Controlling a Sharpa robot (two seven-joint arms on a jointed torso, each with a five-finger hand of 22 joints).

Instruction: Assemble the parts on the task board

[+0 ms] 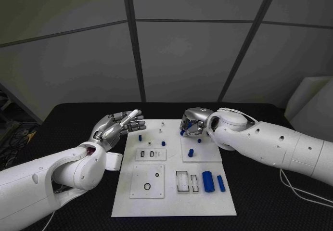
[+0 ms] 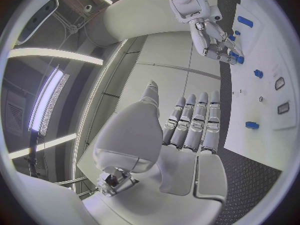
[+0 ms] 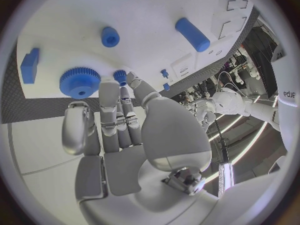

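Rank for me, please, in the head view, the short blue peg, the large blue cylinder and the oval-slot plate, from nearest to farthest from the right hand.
From the right hand:
1. Short blue peg, mid-board, just below the hand.
2. Large blue cylinder, lower right of the board.
3. Oval-slot plate, lower left of the board.

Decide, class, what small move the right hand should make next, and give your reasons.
Probably lower the right hand a little and close its fingers on the blue gear. It hovers over the far part of the task board, fingers apart and holding nothing, and in the right wrist view the gear lies just beyond its fingertips. The left hand is open, off to the board's side.
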